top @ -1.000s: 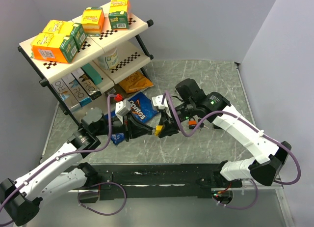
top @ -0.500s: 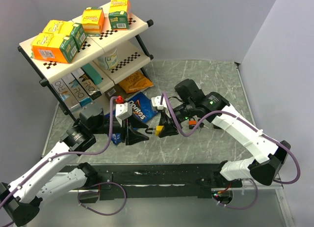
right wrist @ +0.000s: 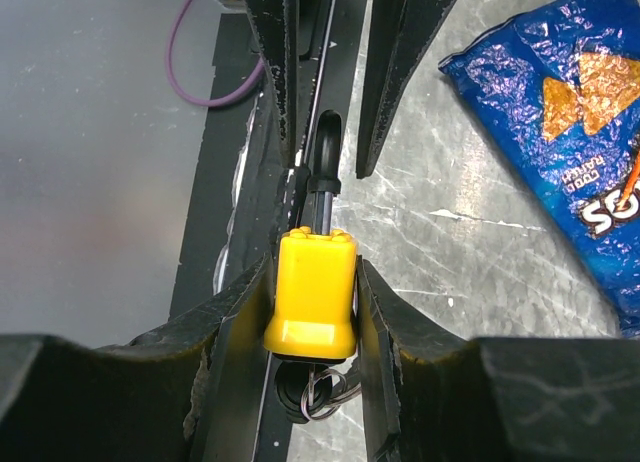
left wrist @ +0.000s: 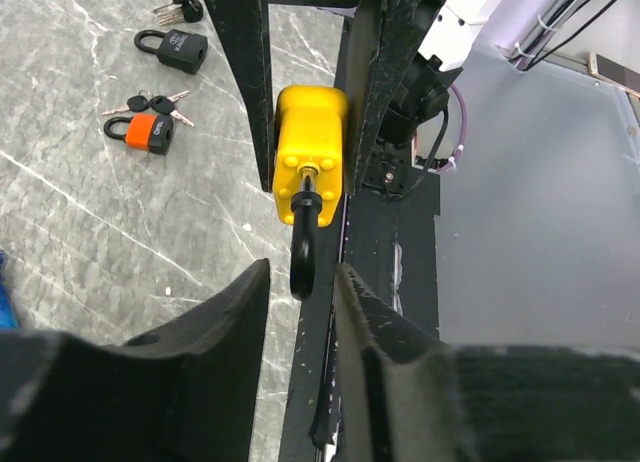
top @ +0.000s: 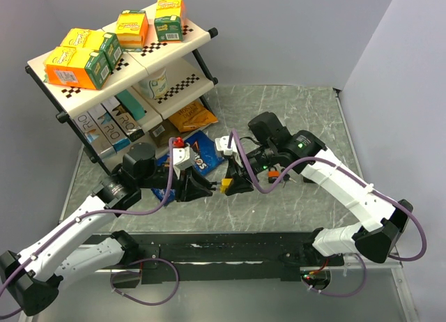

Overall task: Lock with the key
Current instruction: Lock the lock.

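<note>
Arms meet tip to tip: left gripper (left wrist: 300, 270) jaws parted, right gripper (right wrist: 313, 264) jaws clamped on the yellow padlock (right wrist: 312, 302).

Yellow padlock (right wrist: 310, 292), black shackle (left wrist: 301, 262), grey marbled table (left wrist: 100, 232)

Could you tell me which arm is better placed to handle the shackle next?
Probably left: the left pincer straddles the shackle, while the right pincer is clamped on the yellow padlock.

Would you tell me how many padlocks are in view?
3: yellow padlock in the right gripper; black padlock and orange padlock on the table; more may be hidden.
</note>
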`<state>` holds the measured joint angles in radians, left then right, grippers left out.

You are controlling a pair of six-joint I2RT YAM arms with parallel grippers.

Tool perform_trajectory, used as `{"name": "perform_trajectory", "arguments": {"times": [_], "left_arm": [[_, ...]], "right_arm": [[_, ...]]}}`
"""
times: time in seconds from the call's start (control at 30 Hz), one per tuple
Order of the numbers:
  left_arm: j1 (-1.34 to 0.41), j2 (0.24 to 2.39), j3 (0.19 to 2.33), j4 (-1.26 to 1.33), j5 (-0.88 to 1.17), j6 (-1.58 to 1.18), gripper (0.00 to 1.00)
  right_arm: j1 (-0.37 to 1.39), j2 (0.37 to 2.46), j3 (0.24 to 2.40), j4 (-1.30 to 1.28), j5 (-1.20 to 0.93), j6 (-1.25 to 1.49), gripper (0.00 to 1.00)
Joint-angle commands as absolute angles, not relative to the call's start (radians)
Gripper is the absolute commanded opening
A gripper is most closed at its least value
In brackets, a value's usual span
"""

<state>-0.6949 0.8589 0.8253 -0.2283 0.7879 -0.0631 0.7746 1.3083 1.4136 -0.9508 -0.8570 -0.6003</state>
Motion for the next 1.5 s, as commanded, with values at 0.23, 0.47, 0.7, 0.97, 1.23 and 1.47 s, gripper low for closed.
{"name": "perform_trajectory", "arguments": {"times": [0.23,0.47,0.7,0.97,1.23,1.47], "left_arm": [[-0.693,0.827,0.848,-0.169,0.802,-0.044,0.21],[-0.695,0.825,0.836,-0.126,0.821,-0.075,0.06],[-0.759,0.842,0.775,-0.006,0.784,-0.178,0.01],[-0.811,0.900,0.752,0.086,0.742,-0.230,0.01],[-0.839,0.969,0.732,0.255,0.741,-0.357,0.01],[-0.879,0.968,0.692,0.285,0.746,-0.368,0.01]], "right_arm": [[0.773,1.302,1.453,-0.923,-0.885,-0.595,0.00],[0.773,1.308,1.459,-0.919,-0.884,-0.588,0.00],[0.778,1.342,1.491,-0.870,-0.926,-0.541,0.00],[0.830,1.377,1.529,-0.835,-0.966,-0.517,0.00],[0.874,1.422,1.566,-0.781,-0.980,-0.480,0.00],[0.873,1.443,1.592,-0.764,-0.979,-0.465,0.00]]}}
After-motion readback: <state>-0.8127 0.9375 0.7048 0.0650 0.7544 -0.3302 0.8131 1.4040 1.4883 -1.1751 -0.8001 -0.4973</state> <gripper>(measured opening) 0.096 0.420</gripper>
